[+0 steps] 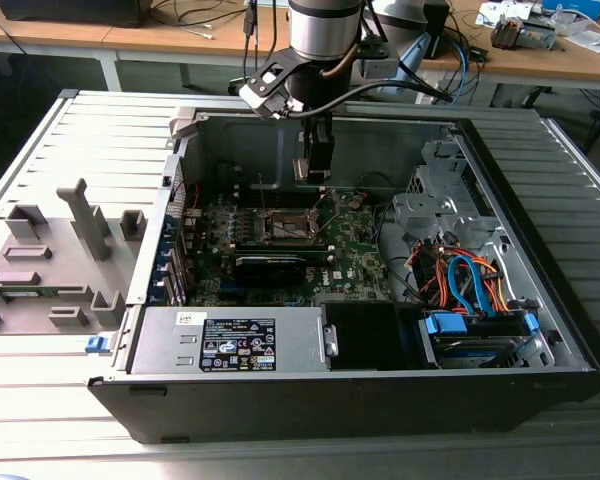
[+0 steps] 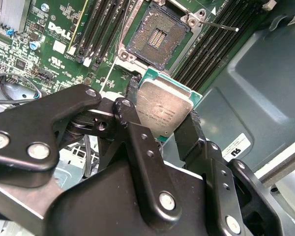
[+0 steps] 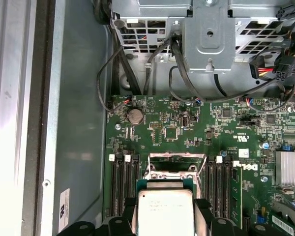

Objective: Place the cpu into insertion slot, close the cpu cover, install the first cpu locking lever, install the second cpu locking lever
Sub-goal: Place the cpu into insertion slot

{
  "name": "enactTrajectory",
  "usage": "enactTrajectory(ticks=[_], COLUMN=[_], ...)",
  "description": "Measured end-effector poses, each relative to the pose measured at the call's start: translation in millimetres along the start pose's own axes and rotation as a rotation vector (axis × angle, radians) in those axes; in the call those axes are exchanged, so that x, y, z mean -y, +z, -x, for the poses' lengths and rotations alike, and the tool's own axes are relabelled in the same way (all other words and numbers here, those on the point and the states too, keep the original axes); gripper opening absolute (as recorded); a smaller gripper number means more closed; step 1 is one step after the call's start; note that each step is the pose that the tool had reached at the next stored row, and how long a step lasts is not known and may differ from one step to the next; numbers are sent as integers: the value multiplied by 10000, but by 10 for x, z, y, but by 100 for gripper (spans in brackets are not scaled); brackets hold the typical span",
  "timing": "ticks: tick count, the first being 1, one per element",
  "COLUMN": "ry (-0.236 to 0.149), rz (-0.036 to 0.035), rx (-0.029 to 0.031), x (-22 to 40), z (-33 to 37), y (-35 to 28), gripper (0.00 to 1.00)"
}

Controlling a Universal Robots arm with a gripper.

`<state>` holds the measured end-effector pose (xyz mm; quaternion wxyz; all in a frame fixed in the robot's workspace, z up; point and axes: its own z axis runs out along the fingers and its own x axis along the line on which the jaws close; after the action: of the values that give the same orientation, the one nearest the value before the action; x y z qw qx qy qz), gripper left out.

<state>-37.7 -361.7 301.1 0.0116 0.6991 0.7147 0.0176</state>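
pincer (image 2: 162, 124) grips cpu (image 2: 163, 107) near uncovered insertion slot (image 2: 157, 37)

An electronics lab or workshop: an opened computer case (image 1: 380, 400) lies on a ribbed metal table (image 1: 40, 400), with grey fixture blocks (image 1: 50, 260) at nine o'clock and cable-strewn wooden benches (image 1: 550, 62) at twelve.

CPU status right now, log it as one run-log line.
gripper: shut on cpu | cpu: held clear of slot, not seated | slot: empty, pins exposed
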Motion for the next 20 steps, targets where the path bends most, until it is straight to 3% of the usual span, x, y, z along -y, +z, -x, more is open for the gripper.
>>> enactTrajectory(ticks=[20], ry=[219], rz=[2], rx=[9], x=[12], z=[0], y=[9], gripper=[55])
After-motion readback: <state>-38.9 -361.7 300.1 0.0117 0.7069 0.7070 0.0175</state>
